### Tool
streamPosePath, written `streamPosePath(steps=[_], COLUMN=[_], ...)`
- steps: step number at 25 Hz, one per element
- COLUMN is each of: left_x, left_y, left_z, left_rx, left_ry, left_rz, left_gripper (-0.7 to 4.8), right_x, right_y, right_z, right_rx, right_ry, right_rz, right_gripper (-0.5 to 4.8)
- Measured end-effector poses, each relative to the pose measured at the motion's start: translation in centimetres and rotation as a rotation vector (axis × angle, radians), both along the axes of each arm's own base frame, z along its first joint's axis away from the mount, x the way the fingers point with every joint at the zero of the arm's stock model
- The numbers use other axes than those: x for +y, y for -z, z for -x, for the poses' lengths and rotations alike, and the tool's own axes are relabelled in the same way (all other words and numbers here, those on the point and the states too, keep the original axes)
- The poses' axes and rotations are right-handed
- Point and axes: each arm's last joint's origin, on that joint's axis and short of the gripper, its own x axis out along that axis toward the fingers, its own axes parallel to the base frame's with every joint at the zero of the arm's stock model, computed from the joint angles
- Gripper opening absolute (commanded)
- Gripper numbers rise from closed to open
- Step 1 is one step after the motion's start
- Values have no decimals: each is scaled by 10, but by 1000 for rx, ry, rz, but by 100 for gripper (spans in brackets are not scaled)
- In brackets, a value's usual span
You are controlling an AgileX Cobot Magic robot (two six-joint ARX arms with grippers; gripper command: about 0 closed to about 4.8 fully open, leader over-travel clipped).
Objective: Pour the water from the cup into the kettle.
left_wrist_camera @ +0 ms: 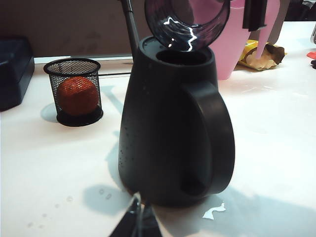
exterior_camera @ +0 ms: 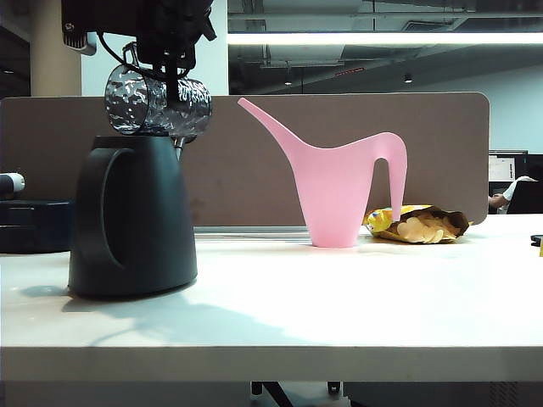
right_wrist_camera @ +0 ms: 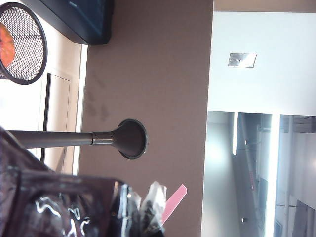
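Both fingers of the right gripper (exterior_camera: pixel 174 80) clamp the cup (exterior_camera: pixel 157 103), tipped above the kettle (exterior_camera: pixel 131 216).

Cup (exterior_camera: pixel 158 103): small, smoky, dimpled, translucent — tipped on its side, mouth over the kettle's top opening, held aloft in the right gripper (exterior_camera: pixel 174 72).
Kettle (exterior_camera: pixel 131 216): large, matte dark grey, tapered, big loop handle — upright on the table, directly beneath.

The right gripper (right_wrist_camera: pixel 140 217) is closed on the dark crinkled cup (right_wrist_camera: pixel 59 207). At eleven o'clock from the cup is the mesh basket (right_wrist_camera: pixel 22 47); the kettle (right_wrist_camera: pixel 129 138) stem's round disc is at one o'clock.
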Motion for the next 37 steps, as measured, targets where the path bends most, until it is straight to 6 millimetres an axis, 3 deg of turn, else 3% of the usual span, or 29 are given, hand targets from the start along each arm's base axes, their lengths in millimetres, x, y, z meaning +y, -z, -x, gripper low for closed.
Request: streamPosePath(steps=[17,22,25,37], left_x=[0,0,0,0], left_y=[0,0,0,0], left_z=[0,0,0,0], left_rx=[1,2,1,1], left_ry=[0,0,0,0], left_rz=[0,0,0,0], left_gripper=[-5,-5,-5,-5], right_x=[-8,-37,-63,-162], right_y=[-7,-32,-58,-106], right_z=[1,-7,-12,-32], right_rx=[21,30,9,142], right_ry=[52,115,163,360], right_rz=[-19,-88,-206,-692], right_gripper=[-6,-6,-6,-6])
